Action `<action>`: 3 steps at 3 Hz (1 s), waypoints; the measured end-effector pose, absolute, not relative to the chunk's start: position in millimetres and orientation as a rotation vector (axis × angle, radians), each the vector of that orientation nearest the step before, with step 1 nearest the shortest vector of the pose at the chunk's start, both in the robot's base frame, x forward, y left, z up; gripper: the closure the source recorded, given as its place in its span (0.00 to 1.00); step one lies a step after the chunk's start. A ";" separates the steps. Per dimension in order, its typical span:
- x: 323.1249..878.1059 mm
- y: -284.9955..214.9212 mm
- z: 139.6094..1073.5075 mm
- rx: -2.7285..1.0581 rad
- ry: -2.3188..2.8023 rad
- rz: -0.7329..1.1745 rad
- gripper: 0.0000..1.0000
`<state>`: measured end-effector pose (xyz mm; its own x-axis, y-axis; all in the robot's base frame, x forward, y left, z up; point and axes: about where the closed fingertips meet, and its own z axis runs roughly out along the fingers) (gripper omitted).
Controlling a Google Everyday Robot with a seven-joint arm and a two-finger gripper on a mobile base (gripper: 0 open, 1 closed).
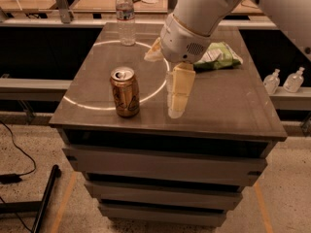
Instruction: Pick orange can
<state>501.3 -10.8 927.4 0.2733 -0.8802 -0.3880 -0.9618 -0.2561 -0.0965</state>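
The orange can stands upright on the brown table top, near its front left, with its silver pull-tab top showing. My gripper hangs from the white arm over the middle of the table, to the right of the can and apart from it. One cream finger points down close to the table surface; the other sticks out to the left, higher up. The gripper is open and empty.
A clear plastic water bottle stands at the back left of the table. A green snack bag lies at the back right, partly behind the arm. Two small bottles sit on a ledge to the right. A white ring is marked on the table.
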 end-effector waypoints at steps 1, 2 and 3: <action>502.7 -10.0 927.1 -2.226 1.683 0.364 0.00; 512.6 -3.2 925.4 -2.183 1.664 0.363 0.00; 525.9 6.6 923.3 -2.162 1.635 0.389 0.00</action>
<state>525.9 6.6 923.3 0.2772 -0.8493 -0.4493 -0.9606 -0.2358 -0.1469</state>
